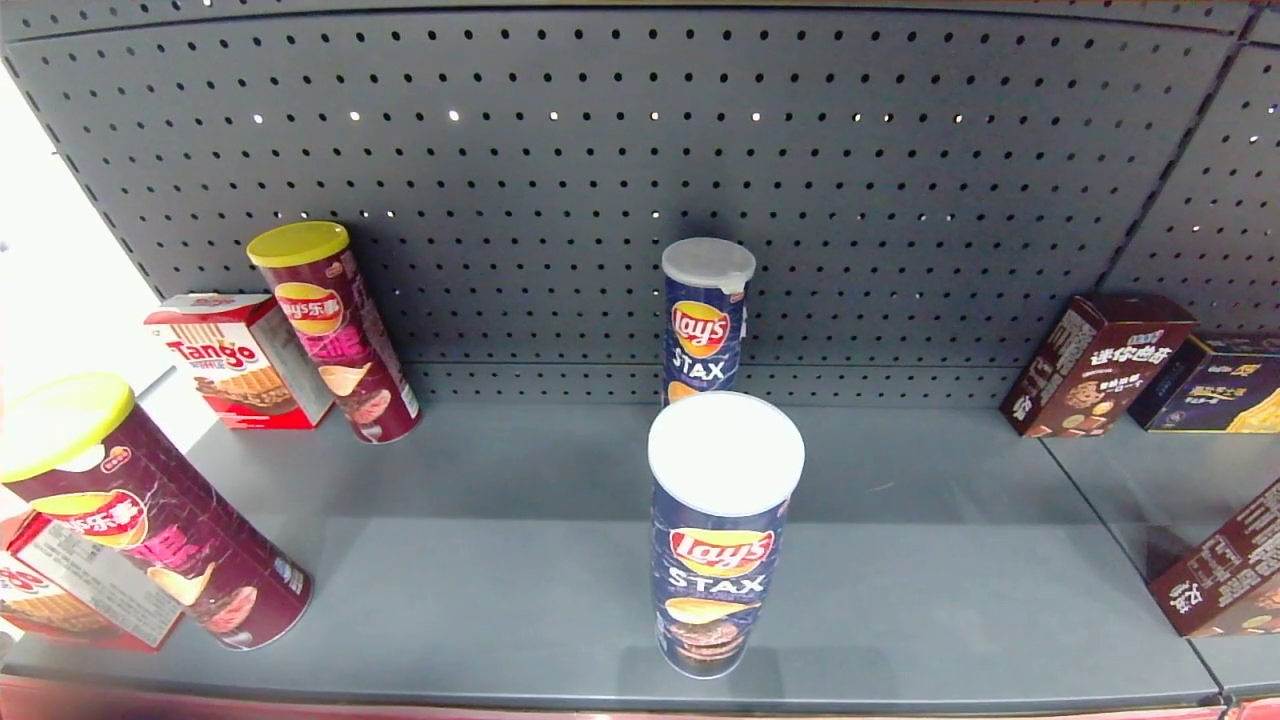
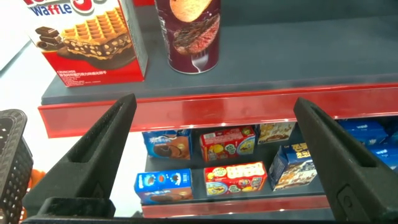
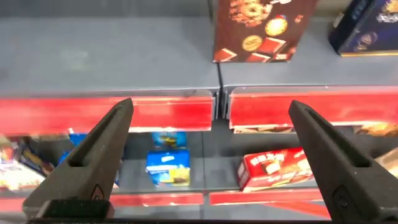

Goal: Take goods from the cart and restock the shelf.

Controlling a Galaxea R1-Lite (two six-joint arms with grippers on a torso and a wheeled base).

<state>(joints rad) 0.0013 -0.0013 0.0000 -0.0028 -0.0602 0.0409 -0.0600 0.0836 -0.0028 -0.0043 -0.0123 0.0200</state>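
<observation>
Two dark blue chip cans with white lids stand upright on the grey shelf (image 1: 930, 560), one near the front (image 1: 722, 535) and one at the back (image 1: 704, 320). At the left are two maroon cans with yellow lids, one at the back (image 1: 335, 330) and one at the front (image 1: 150, 515), each beside a red wafer box (image 1: 238, 358). My left gripper (image 2: 211, 165) is open with nothing between its fingers, in front of and below the shelf's red edge (image 2: 211, 112). My right gripper (image 3: 211, 165) is open and empty too, before the red edge (image 3: 161, 112).
Brown cookie boxes (image 1: 1095, 365) and a dark blue box (image 1: 1215, 395) stand at the right. A lower shelf holds small snack boxes (image 2: 227, 143). A black mesh cart wall (image 2: 12, 162) is at the left wrist view's edge. Free shelf room lies between the can groups.
</observation>
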